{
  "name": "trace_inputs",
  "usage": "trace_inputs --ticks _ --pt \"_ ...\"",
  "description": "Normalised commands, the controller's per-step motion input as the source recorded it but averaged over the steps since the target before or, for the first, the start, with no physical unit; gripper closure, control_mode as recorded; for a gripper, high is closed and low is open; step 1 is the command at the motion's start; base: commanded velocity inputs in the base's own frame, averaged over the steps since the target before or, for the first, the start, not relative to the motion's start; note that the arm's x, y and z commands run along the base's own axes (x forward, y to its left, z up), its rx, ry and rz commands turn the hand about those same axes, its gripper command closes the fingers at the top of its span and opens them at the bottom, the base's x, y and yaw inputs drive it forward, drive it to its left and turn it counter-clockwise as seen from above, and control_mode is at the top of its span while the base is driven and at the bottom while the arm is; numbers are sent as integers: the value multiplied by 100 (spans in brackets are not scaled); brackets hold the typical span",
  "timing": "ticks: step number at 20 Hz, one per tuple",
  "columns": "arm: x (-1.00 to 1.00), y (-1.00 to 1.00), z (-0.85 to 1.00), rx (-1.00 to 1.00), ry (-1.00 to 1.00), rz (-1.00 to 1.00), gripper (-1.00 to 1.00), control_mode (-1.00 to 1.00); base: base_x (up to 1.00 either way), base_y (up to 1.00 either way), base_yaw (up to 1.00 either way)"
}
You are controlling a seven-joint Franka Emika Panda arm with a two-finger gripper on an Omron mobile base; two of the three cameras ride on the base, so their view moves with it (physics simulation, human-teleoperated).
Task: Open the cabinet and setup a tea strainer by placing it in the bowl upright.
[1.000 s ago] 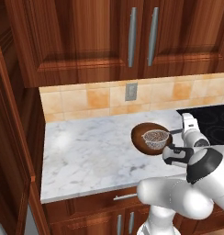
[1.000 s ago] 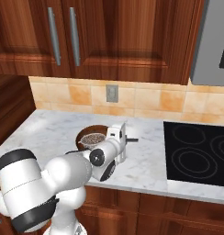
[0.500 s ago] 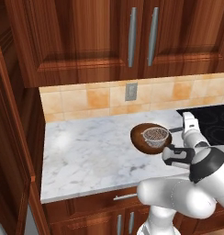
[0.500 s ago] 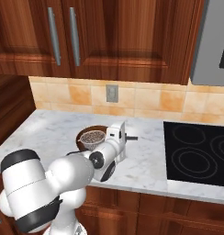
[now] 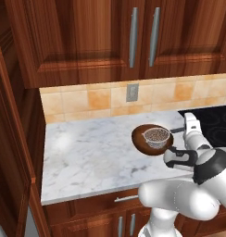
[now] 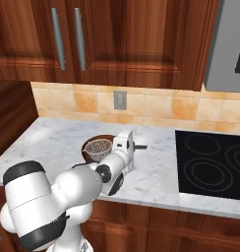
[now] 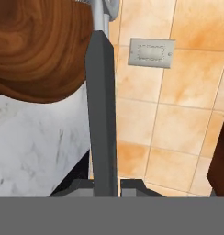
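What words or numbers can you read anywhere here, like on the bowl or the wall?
None: no words, labels or numbers can be read.
The bowl is plain wood grain.
The strainer is bare mesh.
The wall plate is blank grey.
The cooktop has only ring outlines.
The cabinet doors have no writing.

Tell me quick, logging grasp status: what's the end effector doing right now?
End effector: closed on the tea strainer handle, strainer sitting in the bowl.
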Motion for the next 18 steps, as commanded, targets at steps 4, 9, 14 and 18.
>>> trace_inputs --ticks 4,9,14,18 --pt "1 25 -17 0 -10 -4 100 -100 0 0 0" --pt "3 27 -21 0 -4 -6 100 -100 0 0 0" --pt "0 26 -17 0 0 -3 100 -100 0 0 0" --pt "0 25 -5 0 0 0 100 -100 0 0 0"
